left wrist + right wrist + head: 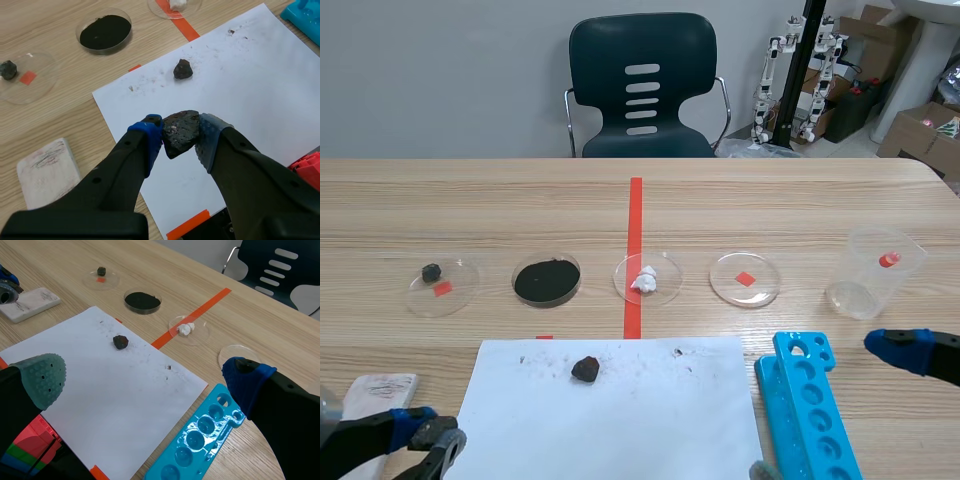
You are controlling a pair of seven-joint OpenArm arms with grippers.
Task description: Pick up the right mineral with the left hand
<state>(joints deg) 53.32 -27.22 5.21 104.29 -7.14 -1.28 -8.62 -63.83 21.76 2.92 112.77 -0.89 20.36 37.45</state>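
the left jaws are clenched on a dark, rough mineral (179, 134), pinched between the blue pad (152, 140) and the grey pad (207, 142), its narrower end pointing down past them. it hangs over the near part of the white paper (260, 90), clear of the sheet. straight ahead on the same sheet lies a smaller dark mineral (183, 69), well apart. the right jaws stand released over by the blue rack (200, 435).
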